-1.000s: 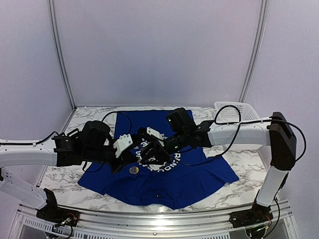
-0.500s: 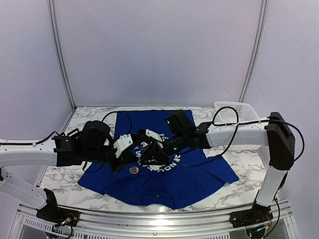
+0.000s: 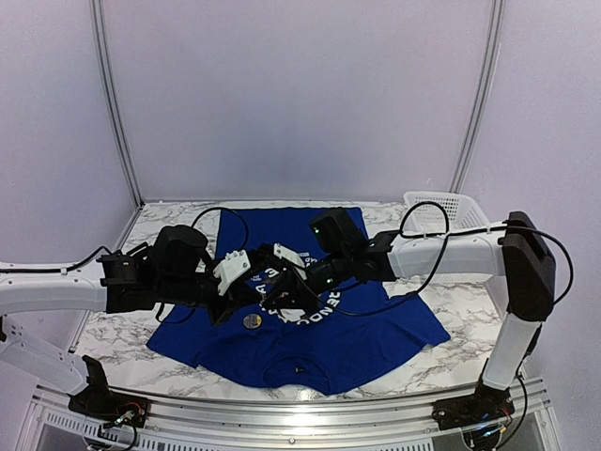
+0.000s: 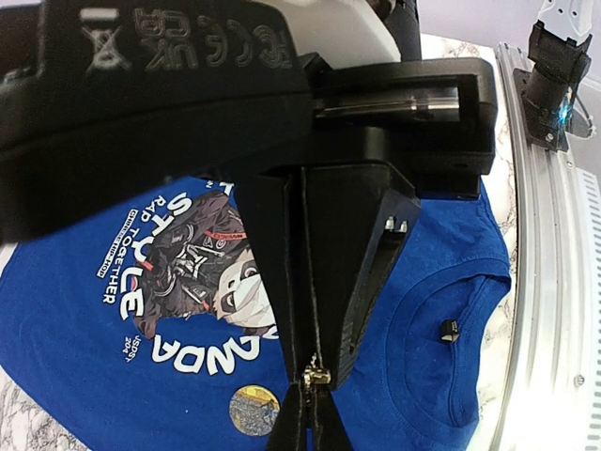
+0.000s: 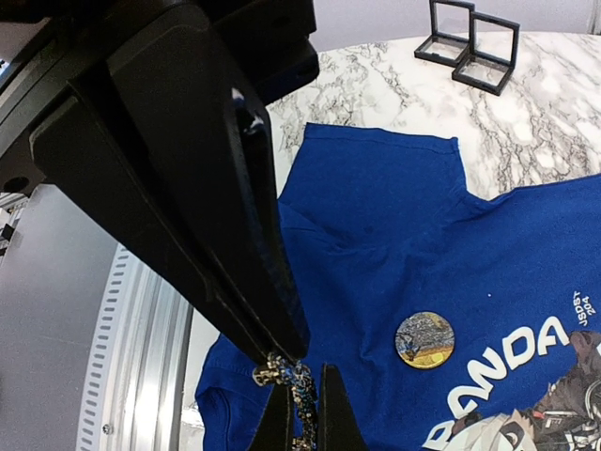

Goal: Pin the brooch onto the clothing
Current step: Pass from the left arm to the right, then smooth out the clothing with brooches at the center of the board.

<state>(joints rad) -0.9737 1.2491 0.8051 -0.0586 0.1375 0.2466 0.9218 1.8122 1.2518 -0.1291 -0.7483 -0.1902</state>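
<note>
**Item 1 – T-shirt** (image 3: 376, 329): royal blue, short-sleeved, laid flat on marble table (image 3: 470, 301). Collar twd near edge, hem twd back wall. Chest print: round panda graphic (image 4: 211, 268) w/ white lettering around it. Small black tag (image 4: 449, 329) inside collar.

**Item 2 – brooch** (image 5: 293, 381): small, glittery, metal. Held in the air above shirt's chest area, betw. tips of both grippers; not touching the fabric as far as the wrist views show.

**Item 3 – left gripper** (image 4: 310, 362): fingers pressed together, nipping brooch at the very tips.

**Item 4 – right gripper** (image 5: 282, 348): fingers likewise pressed together on brooch, tip-to-tip w/ left gripper.

**Item 5 – round badge** (image 4: 254, 410): gold w/ blue, lying on shirt just below the lettering, betw. print and left sleeve.

**Item 6 – white basket** (image 3: 441, 209): far right corner of table, off the shirt.

**Item 7 – two black square frames** (image 5: 470, 42): side by side on marble, well apart from shirt.
</note>
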